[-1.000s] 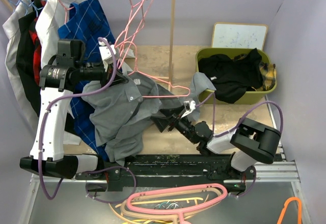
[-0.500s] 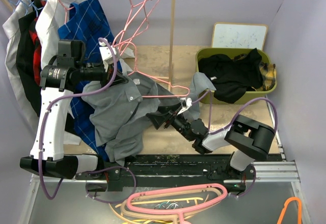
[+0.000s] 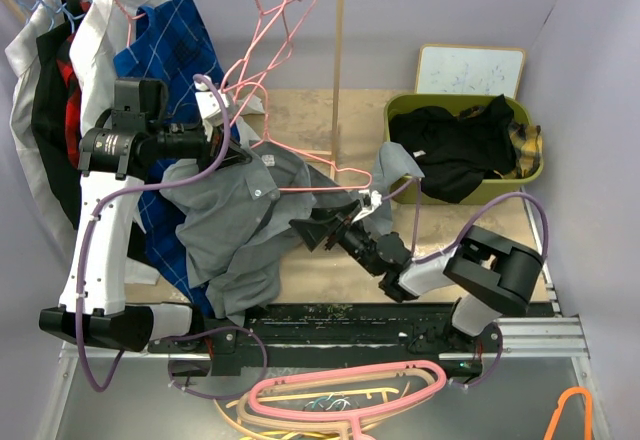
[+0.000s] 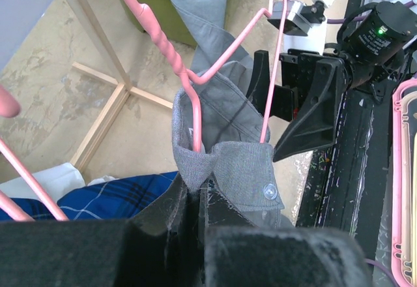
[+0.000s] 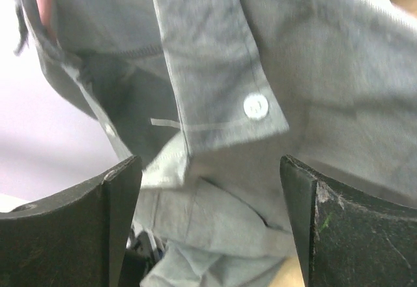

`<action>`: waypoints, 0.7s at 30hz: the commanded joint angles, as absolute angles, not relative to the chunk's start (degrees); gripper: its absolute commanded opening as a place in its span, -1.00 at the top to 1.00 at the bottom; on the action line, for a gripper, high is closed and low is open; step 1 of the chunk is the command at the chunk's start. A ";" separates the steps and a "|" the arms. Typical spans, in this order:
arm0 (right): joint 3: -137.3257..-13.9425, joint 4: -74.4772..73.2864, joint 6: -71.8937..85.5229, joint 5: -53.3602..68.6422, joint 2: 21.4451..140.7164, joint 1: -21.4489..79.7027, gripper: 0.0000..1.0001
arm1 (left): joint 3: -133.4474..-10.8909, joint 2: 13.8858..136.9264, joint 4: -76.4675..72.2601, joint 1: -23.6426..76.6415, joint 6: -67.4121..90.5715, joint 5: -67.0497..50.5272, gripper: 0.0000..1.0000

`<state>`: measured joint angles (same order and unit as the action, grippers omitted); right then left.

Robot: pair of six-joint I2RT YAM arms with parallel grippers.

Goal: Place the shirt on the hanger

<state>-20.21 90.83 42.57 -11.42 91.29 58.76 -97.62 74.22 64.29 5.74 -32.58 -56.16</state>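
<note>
Top external view: a soft mid-grey button-up collared shirt [image 3: 245, 225] hangs in crumpled folds left of centre, held up above the pale, scuffed wooden table [image 3: 300, 120]. One sleeve trails right, close to an olive-green plastic bin [image 3: 400, 110]. A thin pink wire hanger [image 3: 310, 188], triangular in shape, is threaded into the collar, and one wire shoulder juts out bare to the right.

The left arm rises tall from its base with its forearm level. The left wrist view shows the left claw [image 4: 195, 202] clamped tight on the grey shirt's collar, just where the pink wire enters the cloth. The right arm reaches low and leftward over the table. The right claw [image 5: 208, 222] has its black wedge-shaped fingers spread wide; a strip of grey cloth with a white button hangs between them, unpinched.

A slim wooden upright post [image 3: 338, 60] stands just behind the hanger. A blue checked shirt [image 3: 165, 50] on the rail crowds the grey shirt's left side. Bare table shows around the post's foot and in front of the bin.
</note>
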 commanded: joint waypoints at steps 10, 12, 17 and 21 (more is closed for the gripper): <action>-21.32 109.43 51.71 -13.32 93.16 53.83 1.00 | -100.19 74.04 64.91 6.08 -38.70 -51.98 1.00; -17.85 109.34 53.88 -12.82 91.19 50.49 1.00 | -102.15 74.69 67.68 7.43 -43.30 -47.88 1.00; -12.46 108.63 55.00 -9.92 87.55 46.14 1.00 | -108.77 77.59 74.81 8.61 -53.69 -43.25 1.00; -11.91 108.55 51.95 -4.73 86.89 44.39 1.00 | -113.24 79.10 78.83 8.61 -59.46 -42.82 1.00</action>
